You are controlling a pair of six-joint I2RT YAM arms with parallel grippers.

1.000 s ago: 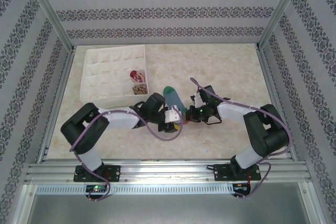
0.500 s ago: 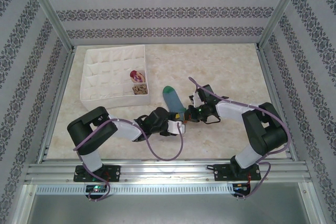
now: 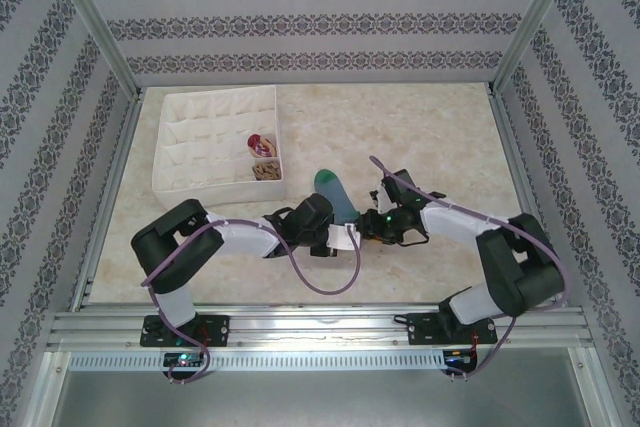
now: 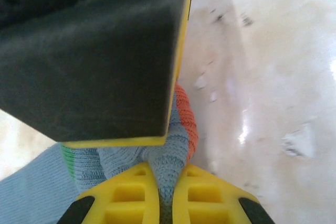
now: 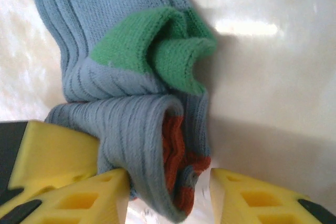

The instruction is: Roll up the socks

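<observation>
A blue sock [image 3: 331, 190] with a green toe lies mid-table, toe toward the far side. Its near end is folded over into a loose roll with orange stripes inside [image 5: 176, 150]. My left gripper [image 3: 345, 238] comes in from the left. Its yellow jaws are shut on a pinch of the blue fabric [image 4: 167, 169]. My right gripper [image 3: 371, 231] faces it from the right, open. The rolled end sits between its jaws [image 5: 169, 178], touching the left finger [image 5: 110, 195] with a gap to the right one. Two more rolled socks, one maroon-red [image 3: 259, 142] and one tan [image 3: 266, 169], sit in box compartments.
The white quilted box [image 3: 200, 137] with small compartments stands at the back left. Aluminium frame posts and patterned walls bound the table on three sides. The marbled tabletop [image 3: 440, 137] stretches bare to the right and behind the sock.
The left gripper has slid right to the sock's near end and closed on it. The right gripper, shut before, has opened around the rolled end. The sock shifted slightly right.
</observation>
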